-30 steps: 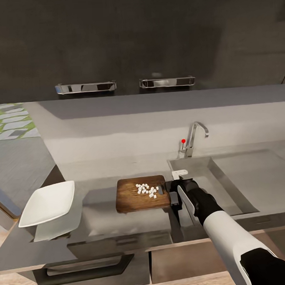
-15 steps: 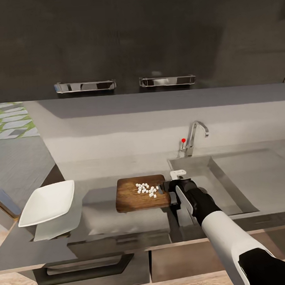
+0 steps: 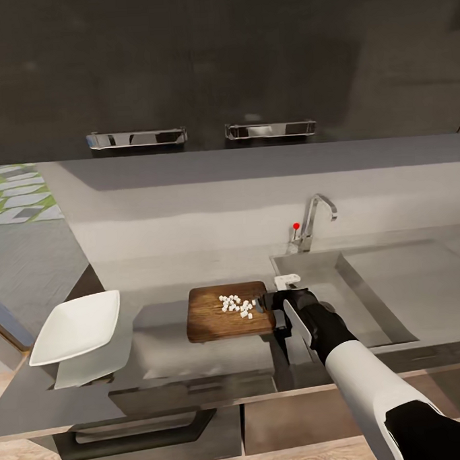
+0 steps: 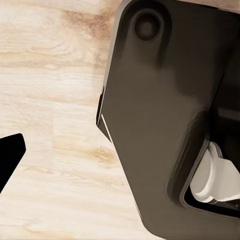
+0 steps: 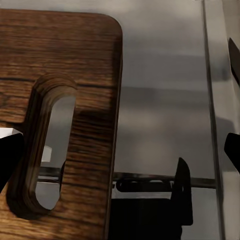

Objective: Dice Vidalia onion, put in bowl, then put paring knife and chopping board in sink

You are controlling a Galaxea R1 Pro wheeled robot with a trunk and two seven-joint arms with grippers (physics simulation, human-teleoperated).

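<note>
Countertop point(image 3: 169, 358) lay nearest, carrying the bowl point(image 3: 76, 327) at its left end and the chopping board point(image 3: 227, 312) beside the sink point(image 3: 369, 303). The right gripper point(image 3: 271, 302) sat at the board's slotted end; whether its jaws were parted or gripping could not be told. The left gripper's state could not be told either. The diced onion point(image 3: 237, 306) rested in a loose pile on the board, close to the gripper. Judged risk: tilting or jerking the board during transfer toward the bowl would scatter cubes onto the countertop. The tap point(image 3: 315, 220) stood behind the sink.
</note>
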